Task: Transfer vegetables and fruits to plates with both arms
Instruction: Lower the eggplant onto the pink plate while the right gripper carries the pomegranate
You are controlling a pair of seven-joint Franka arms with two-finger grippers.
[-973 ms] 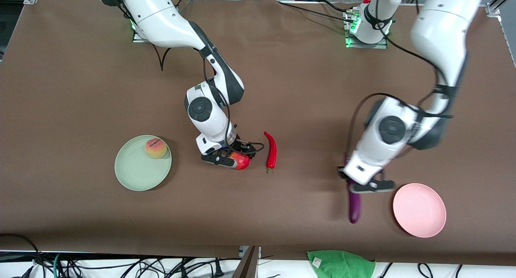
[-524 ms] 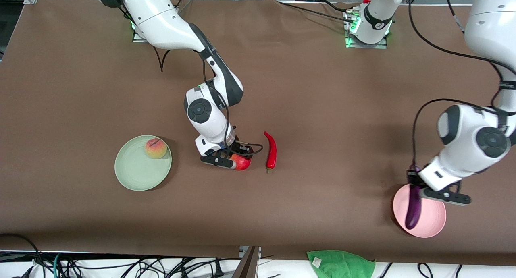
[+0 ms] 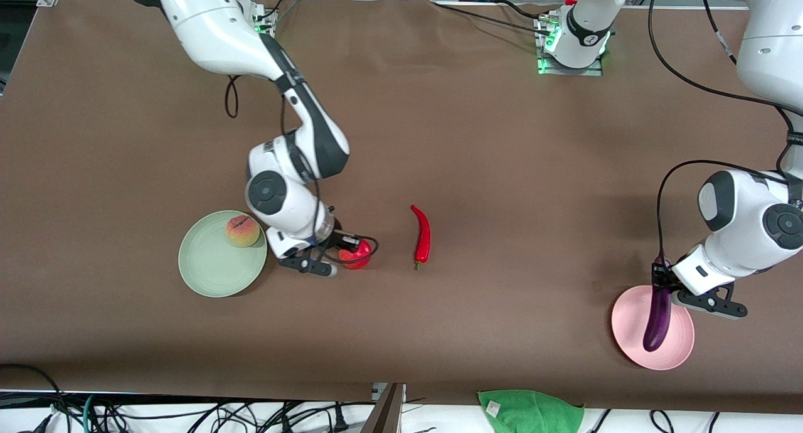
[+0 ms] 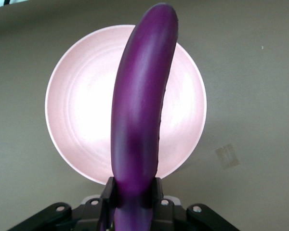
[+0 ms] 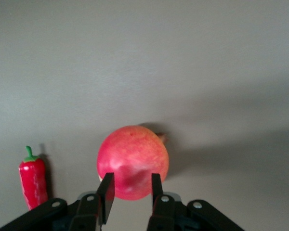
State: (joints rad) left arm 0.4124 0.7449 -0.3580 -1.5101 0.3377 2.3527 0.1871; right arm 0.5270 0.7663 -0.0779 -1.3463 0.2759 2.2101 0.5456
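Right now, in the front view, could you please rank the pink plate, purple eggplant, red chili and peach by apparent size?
1. Round pale pink plate, largest.
2. Long slim purple eggplant, though it is held above the plate, so nearer the camera.
3. Curved red chili pepper.
4. Round yellow-pink peach, smallest.

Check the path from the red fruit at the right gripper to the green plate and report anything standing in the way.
Nothing visible blocks it. The right gripper is closing on the red fruit beside the green plate, with only bare table between. The peach sits at the plate's rim farther from the camera, leaving the rest free.
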